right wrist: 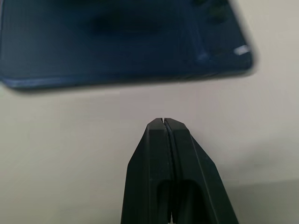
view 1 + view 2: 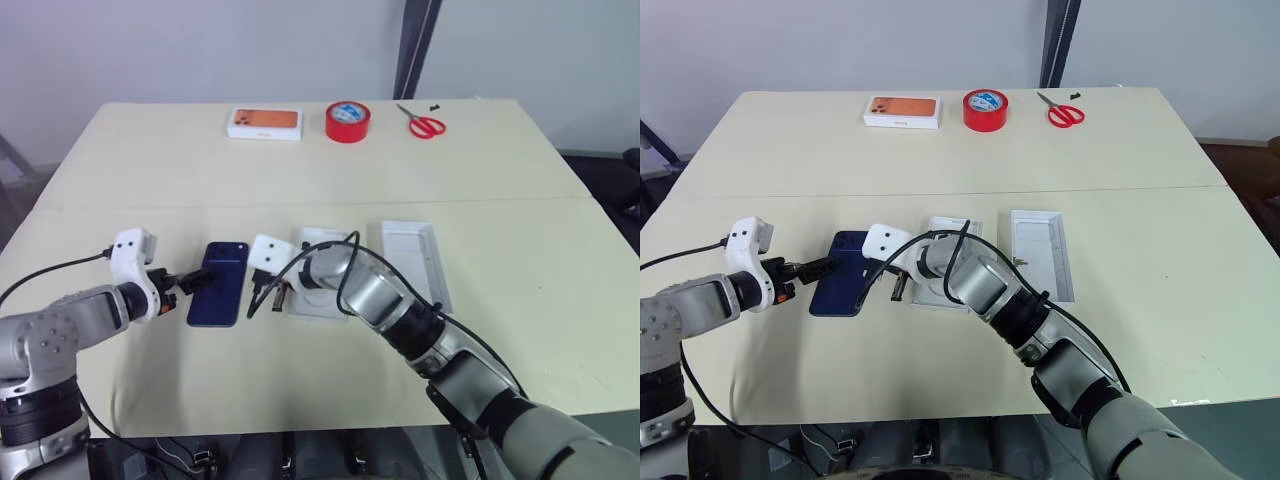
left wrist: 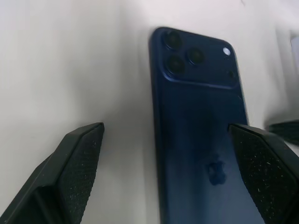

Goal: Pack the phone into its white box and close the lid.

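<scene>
The dark navy phone (image 2: pixel 220 283) lies flat on the cream table, back up, its camera cluster (image 3: pixel 187 58) at the far end. My left gripper (image 2: pixel 196 281) is open at the phone's left long edge; in the left wrist view its fingers (image 3: pixel 77 158) stand either side of the phone without gripping it. My right gripper (image 2: pixel 257 296) is shut and empty, with its tip (image 1: pixel 163 122) just short of the phone's right long edge. The white box (image 2: pixel 322 300) lies right of the phone, partly under my right arm. A second shallow white tray (image 2: pixel 415 262) lies further right; I cannot tell which one is the lid.
Along the table's far edge stand a white box printed with an orange phone (image 2: pixel 265 122), a red tape roll (image 2: pixel 347 121) and red-handled scissors (image 2: pixel 427 124). Black cables loop over my right wrist (image 2: pixel 330 250).
</scene>
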